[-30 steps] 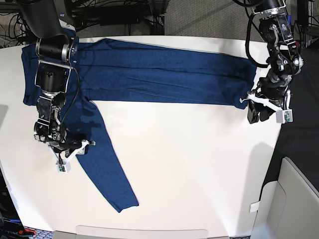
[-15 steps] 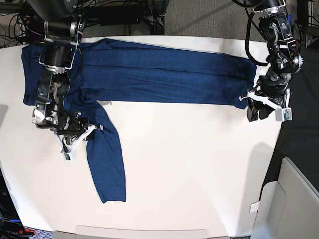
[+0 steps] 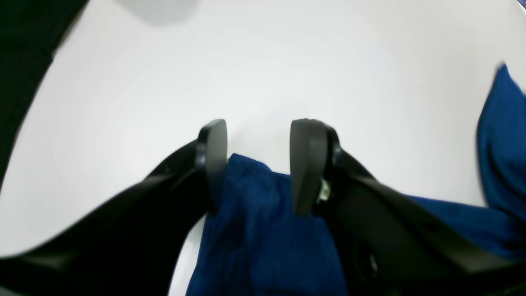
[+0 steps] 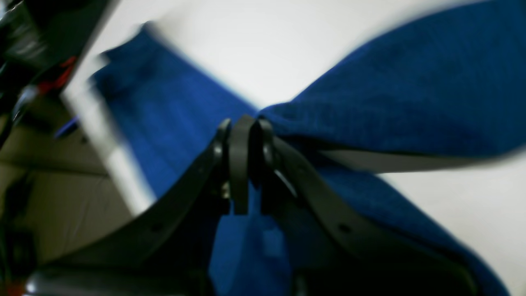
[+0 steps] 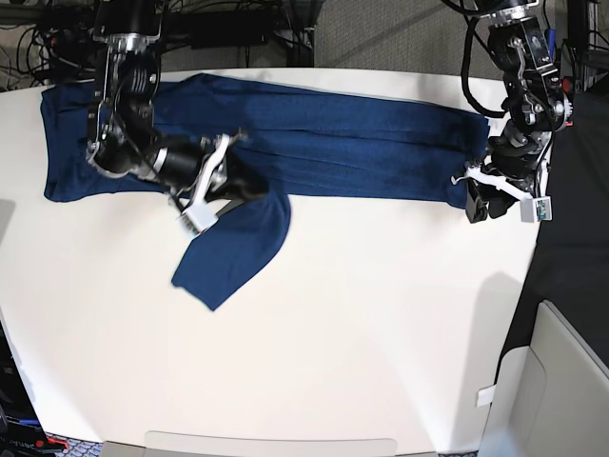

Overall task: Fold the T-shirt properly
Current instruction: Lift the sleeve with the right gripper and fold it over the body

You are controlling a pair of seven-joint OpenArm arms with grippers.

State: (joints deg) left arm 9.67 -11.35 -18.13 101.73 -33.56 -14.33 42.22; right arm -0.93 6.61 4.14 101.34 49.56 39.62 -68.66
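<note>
Shirt work is under way: the T-shirt lies stretched across the upper part of the white bench. Its long sleeve, which hung down toward the lower left a moment ago, has been pulled up toward the middle. The right claw is pressed together, pinching that sleeve. The left claw hovers part open above the shirt's edge at the right. The sleeve fold looks half done.

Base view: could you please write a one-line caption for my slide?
Right gripper lifts the navy T-shirt sleeve across the white table while the left gripper hovers above the shirt's right end.
</note>
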